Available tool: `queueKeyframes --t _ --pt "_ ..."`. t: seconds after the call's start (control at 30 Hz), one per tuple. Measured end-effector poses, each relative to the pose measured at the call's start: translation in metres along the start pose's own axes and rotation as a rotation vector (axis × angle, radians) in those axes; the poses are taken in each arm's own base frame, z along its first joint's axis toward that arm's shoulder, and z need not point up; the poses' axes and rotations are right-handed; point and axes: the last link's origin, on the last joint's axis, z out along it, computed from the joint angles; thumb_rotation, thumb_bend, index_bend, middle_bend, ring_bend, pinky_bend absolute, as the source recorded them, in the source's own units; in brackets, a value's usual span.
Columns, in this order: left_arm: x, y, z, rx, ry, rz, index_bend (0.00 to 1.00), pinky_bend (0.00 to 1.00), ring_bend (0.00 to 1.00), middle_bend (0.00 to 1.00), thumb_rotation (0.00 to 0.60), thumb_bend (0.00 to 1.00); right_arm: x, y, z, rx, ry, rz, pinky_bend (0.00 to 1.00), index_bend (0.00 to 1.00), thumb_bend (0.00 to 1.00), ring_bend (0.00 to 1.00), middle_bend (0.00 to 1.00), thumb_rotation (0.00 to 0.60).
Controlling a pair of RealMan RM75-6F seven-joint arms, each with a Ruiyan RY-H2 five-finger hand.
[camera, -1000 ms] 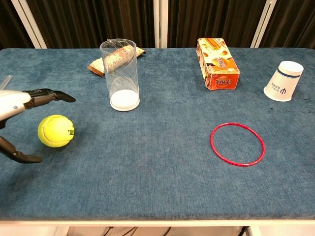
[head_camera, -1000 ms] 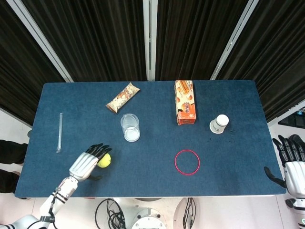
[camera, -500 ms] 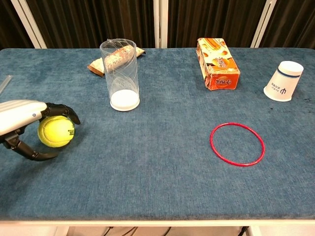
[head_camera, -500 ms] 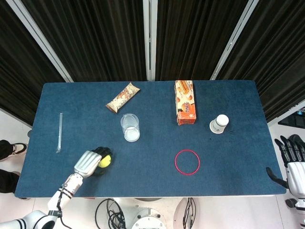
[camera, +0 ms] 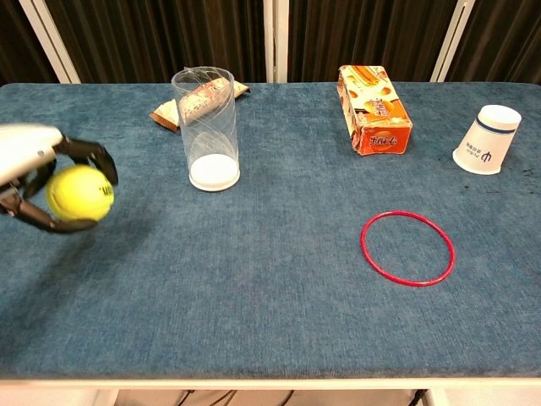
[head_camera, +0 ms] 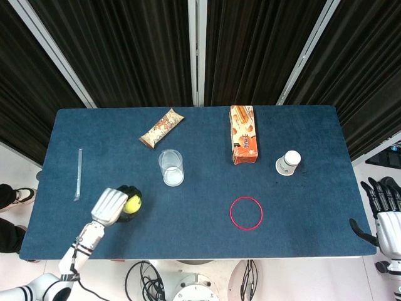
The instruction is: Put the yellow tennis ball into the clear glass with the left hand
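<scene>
The yellow tennis ball (camera: 79, 193) is shown enclosed by the left robot hand (camera: 38, 182), whose fingers (camera: 91, 155) are curled around its far side while the thumb is hooked around its near side. Half a second earlier the ball was resting on the blue surface (camera: 270, 288) with the fingers only just closing around it; now it is carried clear of the cloth, as is indicated in the chest view by the soft shadow cast below and to the right of it. In the head view the same left robot hand (head_camera: 111, 205) is seen near the front left of the surface, with the ball (head_camera: 132, 204) showing at its fingertips. The grasp may therefore be judged complete and the lift begun. The clear glass (camera: 205, 128) is left standing upright and empty, farther back and to the right of the ball, well apart from it, with a snack bar wrapper (head_camera: 161, 128) lying behind it. What remains, by this reading, is for the ball to be raised above the rim, carried across, centred over the opening and released; since the opening appears scarcely wider than the ball, careful alignment is likely to be required. The right robot hand (head_camera: 383, 212) is held off the right edge of the surface, fingers spread and holding nothing.
</scene>
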Motion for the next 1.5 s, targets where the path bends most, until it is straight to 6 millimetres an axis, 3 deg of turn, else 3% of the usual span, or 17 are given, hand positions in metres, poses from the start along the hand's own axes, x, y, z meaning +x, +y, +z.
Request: queueKeyframes --t 0.13,0.27,0.5,0.77,0.93,1.1,1.33,1.5 --pt "0.036 -0.001 0.011 0.003 0.088 0.004 0.50 0.78 0.47 0.49 0.600 0.28 0.001 -0.002 0.000 0.010 0.006 0.000 0.00 0.00 0.22 0.00 0.00 0.600" --pt "0.076 0.007 0.036 -0.026 0.176 -0.005 0.53 0.80 0.50 0.52 0.600 0.27 0.000 -0.005 0.001 0.017 0.005 -0.004 0.00 0.00 0.22 0.00 0.00 0.600" --pt "0.105 0.029 0.082 -0.080 0.209 0.017 0.53 0.80 0.50 0.52 0.600 0.27 0.003 -0.007 0.000 0.017 0.012 -0.006 0.00 0.00 0.22 0.00 0.00 0.600" --pt "0.100 0.065 0.115 -0.142 0.182 0.008 0.53 0.80 0.50 0.52 0.600 0.27 0.004 -0.007 0.002 0.013 0.009 -0.009 0.00 0.00 0.22 0.00 0.00 0.600" --pt "0.092 0.073 0.128 -0.149 0.161 0.018 0.52 0.80 0.49 0.51 0.600 0.26 0.004 -0.006 0.002 0.010 0.008 -0.003 0.00 0.00 0.22 0.00 0.00 0.600" --pt "0.084 0.075 0.134 -0.146 0.153 -0.001 0.50 0.77 0.47 0.43 0.600 0.25 0.005 -0.002 0.003 0.001 0.012 0.002 0.00 0.00 0.22 0.00 0.00 0.600" --pt "0.073 0.075 0.137 -0.143 0.102 -0.038 0.21 0.47 0.21 0.20 0.600 0.14 0.006 0.003 0.002 -0.007 0.017 0.006 0.00 0.00 0.22 0.00 0.00 0.600" --pt "0.072 0.072 0.138 -0.136 0.081 -0.041 0.17 0.40 0.17 0.17 0.600 0.12 0.005 0.005 0.002 -0.011 0.016 0.009 0.00 0.00 0.22 0.00 0.00 0.600"
